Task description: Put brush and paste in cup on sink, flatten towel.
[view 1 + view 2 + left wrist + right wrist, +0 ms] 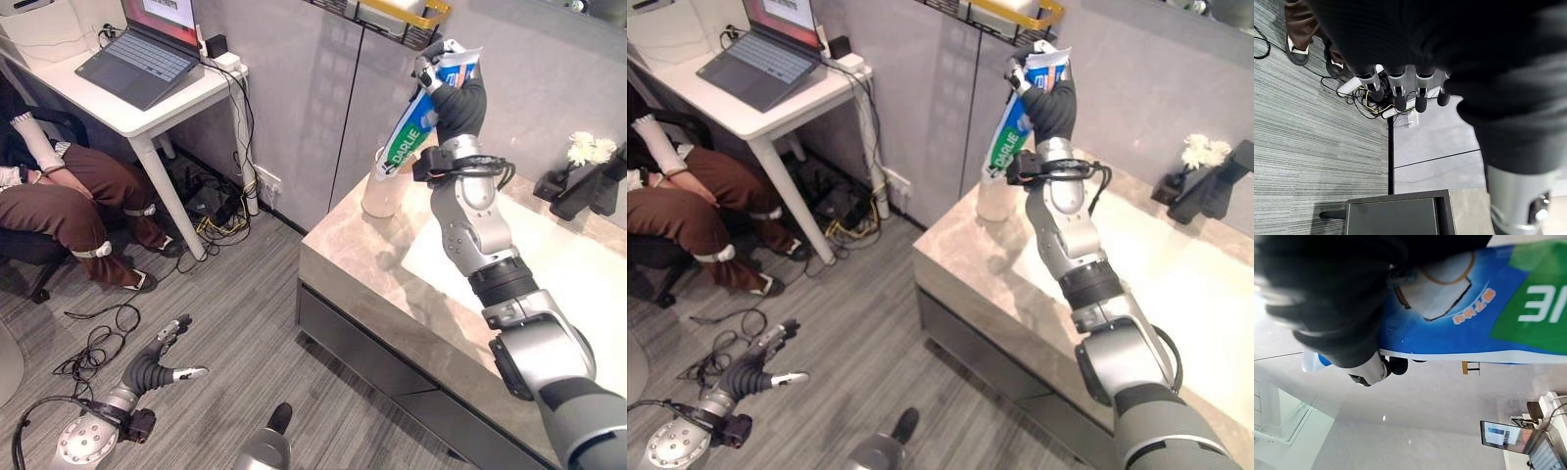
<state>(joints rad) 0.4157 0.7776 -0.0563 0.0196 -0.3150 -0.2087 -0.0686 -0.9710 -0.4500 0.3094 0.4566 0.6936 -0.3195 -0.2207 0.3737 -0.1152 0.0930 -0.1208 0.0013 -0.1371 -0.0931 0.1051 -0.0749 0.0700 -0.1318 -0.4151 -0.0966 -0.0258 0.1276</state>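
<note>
The blue, white and green toothpaste tube (423,110) sits clamped in our right robot hand (453,93) — long axis slanting down toward the pale translucent cup (382,191) on the beige stone counter (372,264), directly beneath. Our left robot hand (157,364) hangs relaxed — fingers loosely spread — well above the floor.

Your right arm stretched high, right hand (453,93) raised with fingers clamped round its load, your left arm low, left hand (157,364) hanging slack with fingers loosely straight
</note>
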